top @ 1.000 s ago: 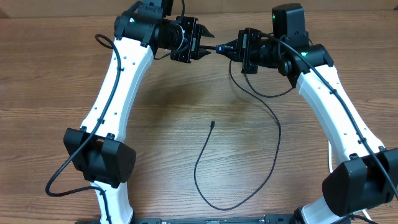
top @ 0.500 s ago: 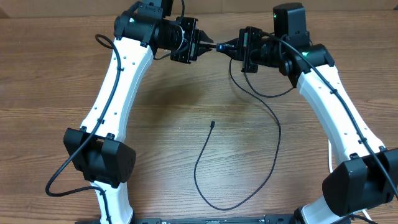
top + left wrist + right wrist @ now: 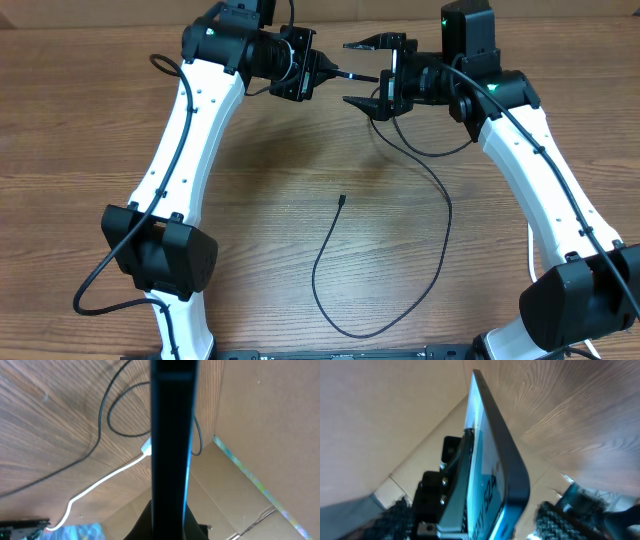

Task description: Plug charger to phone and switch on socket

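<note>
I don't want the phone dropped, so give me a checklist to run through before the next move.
1. The phone is gripped by the left gripper: ok.
2. The right gripper is open, jaws spread either side of the phone: ok.
3. Tip of the charger lies free on the table: ok.
4. The charger is plugged into the phone: not ok.
5. The socket is located: cannot tell; only a white cord shows in the left wrist view.

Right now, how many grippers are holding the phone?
1. The left gripper holds the phone edge-on above the table. The right gripper is spread open around the phone's free end, its fingers clear of it.
</note>
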### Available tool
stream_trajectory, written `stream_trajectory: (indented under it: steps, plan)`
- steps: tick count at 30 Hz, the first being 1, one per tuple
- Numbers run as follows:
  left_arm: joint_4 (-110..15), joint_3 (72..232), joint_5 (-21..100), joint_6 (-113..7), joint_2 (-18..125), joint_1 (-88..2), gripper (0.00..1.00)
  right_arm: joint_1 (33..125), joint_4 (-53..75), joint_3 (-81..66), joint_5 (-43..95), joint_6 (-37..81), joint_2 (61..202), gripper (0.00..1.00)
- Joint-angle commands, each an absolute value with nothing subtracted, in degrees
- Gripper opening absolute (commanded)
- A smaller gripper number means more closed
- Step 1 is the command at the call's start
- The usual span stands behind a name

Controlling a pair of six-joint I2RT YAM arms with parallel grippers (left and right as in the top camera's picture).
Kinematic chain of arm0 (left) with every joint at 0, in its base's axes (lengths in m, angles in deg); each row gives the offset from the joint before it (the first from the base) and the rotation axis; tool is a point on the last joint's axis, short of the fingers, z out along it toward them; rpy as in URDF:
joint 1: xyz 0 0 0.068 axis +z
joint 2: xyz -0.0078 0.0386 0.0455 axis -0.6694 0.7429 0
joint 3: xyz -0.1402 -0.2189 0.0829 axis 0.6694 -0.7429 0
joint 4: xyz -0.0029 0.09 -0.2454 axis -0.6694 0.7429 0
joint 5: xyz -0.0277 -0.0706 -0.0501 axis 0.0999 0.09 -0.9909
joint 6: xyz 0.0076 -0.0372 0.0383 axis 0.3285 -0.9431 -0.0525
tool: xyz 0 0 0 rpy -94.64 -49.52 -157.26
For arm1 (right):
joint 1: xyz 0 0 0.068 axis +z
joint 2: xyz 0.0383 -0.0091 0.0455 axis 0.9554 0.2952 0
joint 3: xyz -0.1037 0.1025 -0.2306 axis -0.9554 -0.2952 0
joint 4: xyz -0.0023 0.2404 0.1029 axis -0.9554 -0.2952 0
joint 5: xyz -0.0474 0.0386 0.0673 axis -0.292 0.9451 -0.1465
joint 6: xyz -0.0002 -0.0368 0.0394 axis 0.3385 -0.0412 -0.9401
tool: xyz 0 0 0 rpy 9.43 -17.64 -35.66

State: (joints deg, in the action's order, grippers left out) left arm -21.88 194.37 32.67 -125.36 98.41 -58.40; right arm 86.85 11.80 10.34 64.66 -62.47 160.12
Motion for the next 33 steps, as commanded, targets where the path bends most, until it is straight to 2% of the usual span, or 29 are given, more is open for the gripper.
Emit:
stream_trajectory:
  steps: [1,3,4,8,11,16,24,28,33]
  plan:
    - [-22.01,194.37,33.09,-118.39,98.72,-55.8,0.04,87.0,10.67,12.11,64.2,-53.53,157.93,0.93]
    - [-21.61,194.37,33.26,-114.85,98.72,-54.4,0.04,87.0,8.63,12.09,62.56,-49.38,157.93,1.0]
    - [-20.26,194.37,33.37,-111.42,98.72,-52.61,0.04,87.0,5.49,12.07,59.17,-44.48,157.93,1.0]
    - [-17.7,194.37,34.05,-103.53,98.72,-48.94,0.04,87.03,-2.18,12.07,50.19,-38.34,157.96,1.0]
    - [-15.19,194.37,34.35,-92.21,98.72,-45.72,0.04,87.05,-9.75,12.02,39.94,-28.72,158.06,1.0]
    - [-13.72,194.37,34.62,-77.26,98.72,-43.84,0.04,88.34,-17.05,10.86,29.84,-22.74,158.17,1.0]
    - [-10.2,194.35,39.29,-62.96,98.72,-43.91,0.04,92.58,-16.04,4.85,27.15,-20.72,158.98,1.0]
    - [-7.06,194.31,44.56,-59.36,98.72,-43.91,0.04,95.7,-10.82,-0.06,26.69,-20.64,158.98,1.0]
    - [-6.14,194.31,44.45,-54.24,98.72,-43.98,0.04,99.13,-3.26,-3.98,26.54,-12.92,159.03,1.0]
